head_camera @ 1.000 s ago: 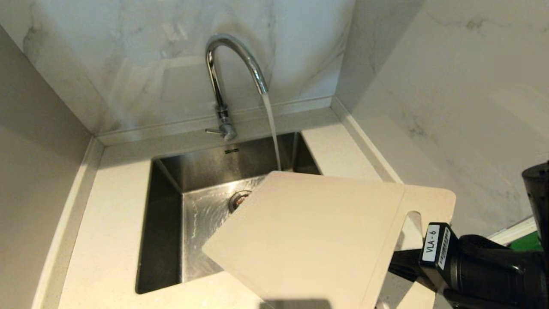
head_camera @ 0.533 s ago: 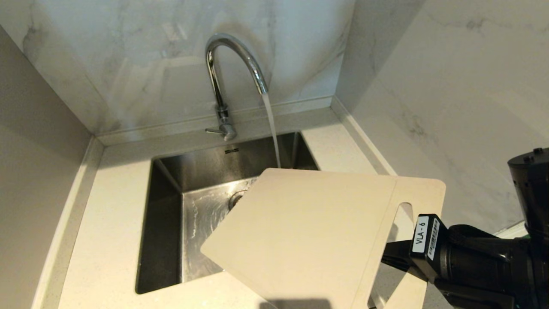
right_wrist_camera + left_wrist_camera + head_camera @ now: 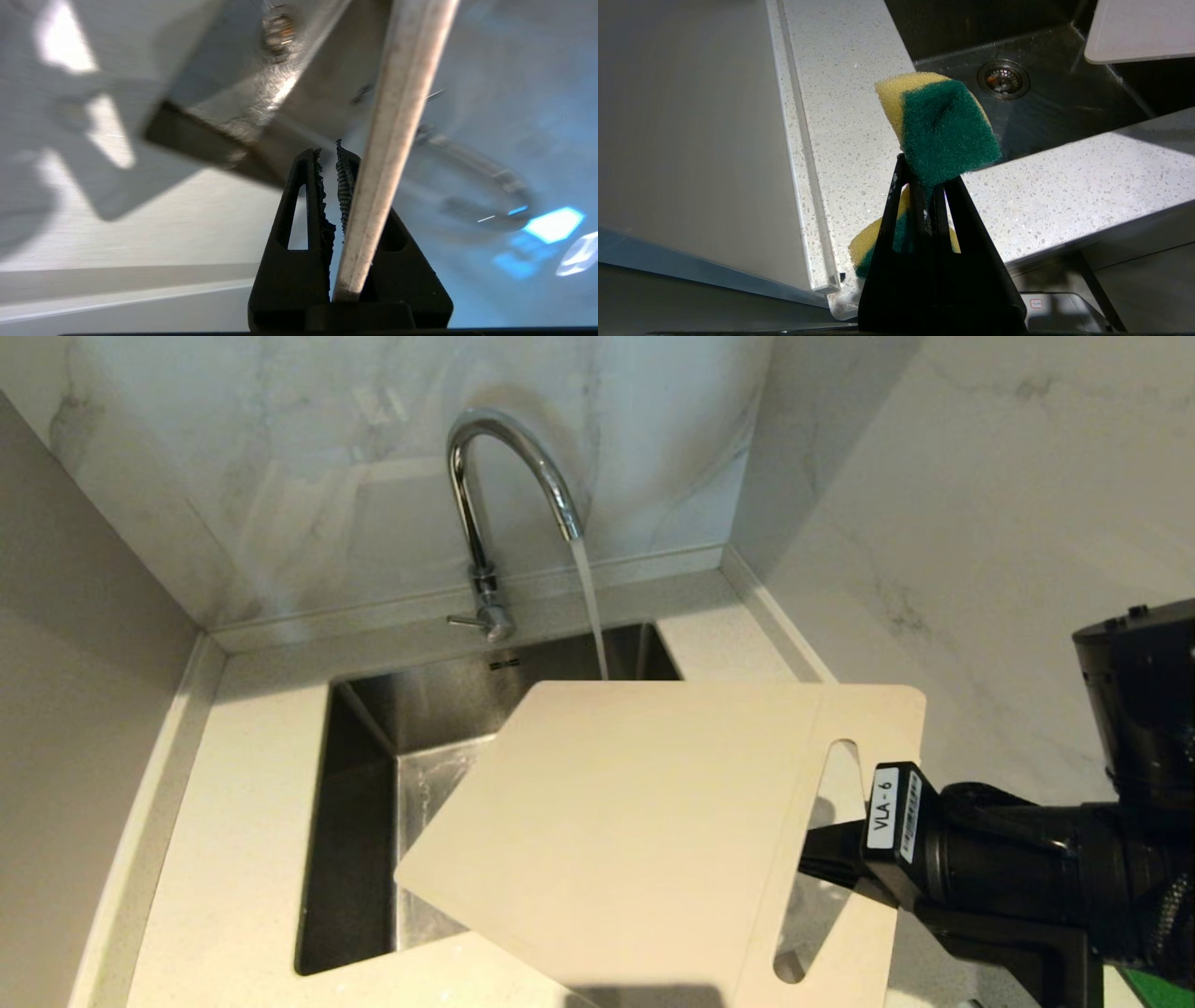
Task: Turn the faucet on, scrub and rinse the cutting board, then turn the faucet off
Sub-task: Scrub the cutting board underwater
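Water already runs from the faucet (image 3: pixel 509 476) at upper centre into the sink (image 3: pixel 364 821), and the cutting board (image 3: pixel 635 821) hangs tilted over the basin at lower centre, pinched at its handle end by the right claw (image 3: pixel 826 868); the stream seems to fall just behind it, so wetting, scrubbing, rinsing and shut-off remain. Only the left wrist view shows the left claw (image 3: pixel 924 186) clamped on a yellow-green sponge (image 3: pixel 941 126) above the table (image 3: pixel 859 121).
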Available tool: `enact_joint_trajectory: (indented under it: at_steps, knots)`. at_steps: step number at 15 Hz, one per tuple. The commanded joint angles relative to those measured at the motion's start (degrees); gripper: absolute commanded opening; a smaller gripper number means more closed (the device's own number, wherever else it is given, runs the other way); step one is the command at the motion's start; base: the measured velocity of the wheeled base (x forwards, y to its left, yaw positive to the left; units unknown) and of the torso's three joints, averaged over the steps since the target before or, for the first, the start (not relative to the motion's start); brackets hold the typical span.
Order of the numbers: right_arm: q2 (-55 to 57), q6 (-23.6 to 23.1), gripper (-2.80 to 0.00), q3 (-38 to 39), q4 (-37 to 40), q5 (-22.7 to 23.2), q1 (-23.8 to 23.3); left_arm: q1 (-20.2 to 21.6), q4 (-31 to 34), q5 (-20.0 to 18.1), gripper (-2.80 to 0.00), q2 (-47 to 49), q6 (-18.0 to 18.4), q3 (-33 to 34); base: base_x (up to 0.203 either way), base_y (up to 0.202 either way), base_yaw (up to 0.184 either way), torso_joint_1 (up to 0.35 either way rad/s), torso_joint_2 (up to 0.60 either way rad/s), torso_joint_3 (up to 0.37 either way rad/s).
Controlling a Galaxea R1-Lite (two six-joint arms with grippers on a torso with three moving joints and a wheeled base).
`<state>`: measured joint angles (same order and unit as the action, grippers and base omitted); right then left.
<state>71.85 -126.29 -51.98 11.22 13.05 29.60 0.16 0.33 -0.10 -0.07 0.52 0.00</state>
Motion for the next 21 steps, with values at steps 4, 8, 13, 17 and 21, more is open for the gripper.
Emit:
enact_joint_trajectory:
  at_steps: [4,8,13,17,21]
  knots:
    - [5.07,-11.52,-2.80,-2.89,-0.02,4.90,-0.06,0.02,0.02,0.01,-2.80,-0.01,0.00,0.18,0.000,0.000,0.000,0.000,0.00,0.000]
    - [8.55,-16.44,-2.80,-5.06,0.50,6.79,-0.93,0.02,0.02,0.01,-2.80,-0.01,0.00,0.18,0.000,0.000,0.000,0.000,0.00,0.000]
    - [12.69,-22.82,-2.80,-8.33,5.31,9.22,-1.32,0.02,0.02,-0.08,-2.80,-0.01,0.00,0.18,0.000,0.000,0.000,0.000,0.00,0.000]
    - [17.20,-29.61,-2.80,-18.90,12.05,9.24,-4.99,0.02,0.02,-0.08,-2.80,-0.01,0.00,0.18,0.000,0.000,0.000,0.000,0.00,0.000]
    - [23.40,-31.80,-2.80,-28.94,15.44,9.19,-6.71,0.02,-0.07,-0.08,-2.80,-0.01,-0.17,0.18,0.000,0.000,0.000,0.000,0.00,0.000]
